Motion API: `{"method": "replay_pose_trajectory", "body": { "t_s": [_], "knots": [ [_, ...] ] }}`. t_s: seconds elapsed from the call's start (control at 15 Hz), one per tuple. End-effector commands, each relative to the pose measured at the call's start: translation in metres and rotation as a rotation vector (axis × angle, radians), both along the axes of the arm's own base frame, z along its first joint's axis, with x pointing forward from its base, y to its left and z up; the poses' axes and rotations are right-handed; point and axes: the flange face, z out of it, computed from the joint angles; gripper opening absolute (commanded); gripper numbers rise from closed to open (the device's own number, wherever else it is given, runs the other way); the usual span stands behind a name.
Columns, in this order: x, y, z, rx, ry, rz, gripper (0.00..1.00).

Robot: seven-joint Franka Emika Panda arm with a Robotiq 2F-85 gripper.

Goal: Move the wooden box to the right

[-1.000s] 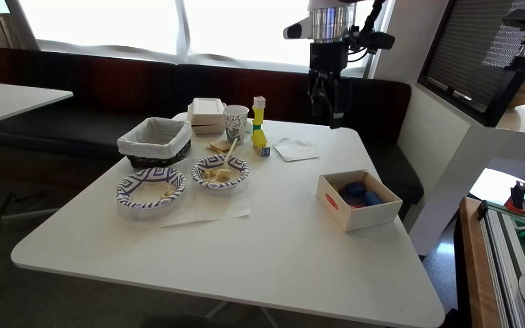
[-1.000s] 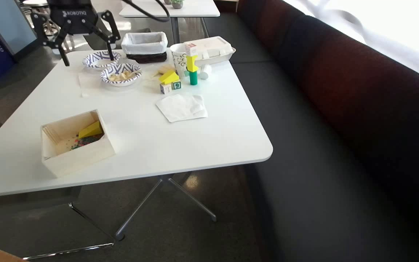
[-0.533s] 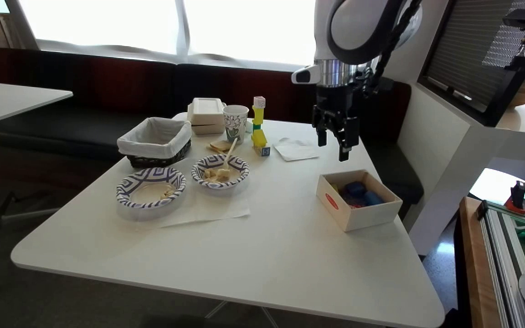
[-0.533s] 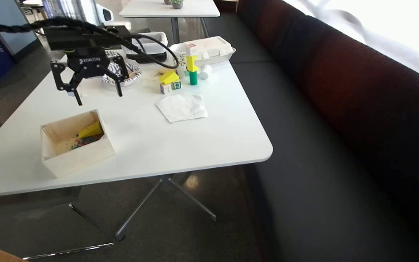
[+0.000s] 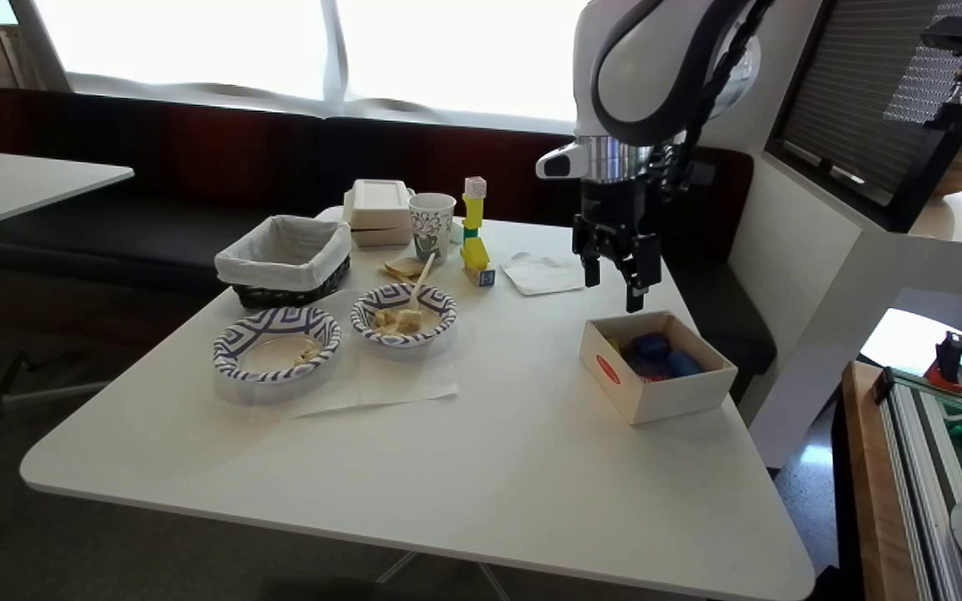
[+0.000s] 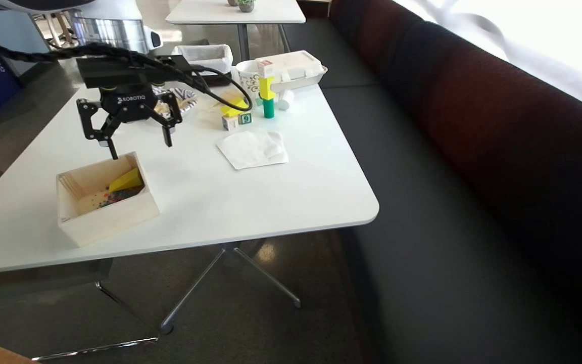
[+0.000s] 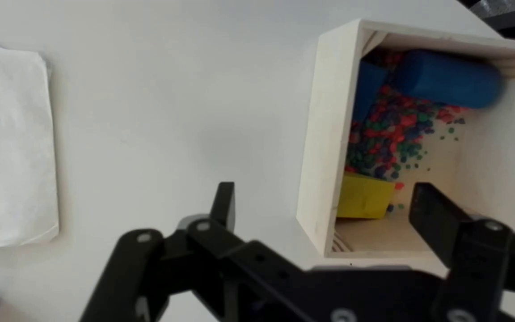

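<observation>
The wooden box (image 5: 686,399) is pale, open-topped and upright on the white table; it also shows in an exterior view (image 6: 111,222). The wrist view shows its pale wall (image 7: 324,143). Inside lie a blue rounded block (image 7: 447,80), a yellow block (image 7: 365,197) and small coloured bits. My gripper (image 5: 613,292) is open and empty above the box's edge, not touching it; it also shows in an exterior view (image 6: 141,150). In the wrist view, the gripper (image 7: 324,189) has one finger (image 7: 225,201) over bare table and the other finger (image 7: 436,214) over the box's inside.
A napkin (image 5: 541,274) lies behind the box. Stacked toy blocks (image 5: 473,213), a paper cup (image 5: 432,225), a lined basket (image 5: 276,271) and two patterned bowls (image 5: 276,367) (image 5: 403,338) stand farther off. The table edge (image 6: 250,239) runs close to the box.
My gripper has come down and towards the box, mostly in the first half second, then a little more. It has stayed open. The box has not moved.
</observation>
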Motion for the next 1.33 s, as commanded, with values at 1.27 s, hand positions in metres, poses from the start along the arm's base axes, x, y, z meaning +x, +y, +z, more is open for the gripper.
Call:
{"method": "replay_pose_trajectory", "body": {
  "t_s": [1.27],
  "knots": [
    [0.01,-0.06,-0.026,-0.249,-0.38,-0.218,1.0]
  ]
}}
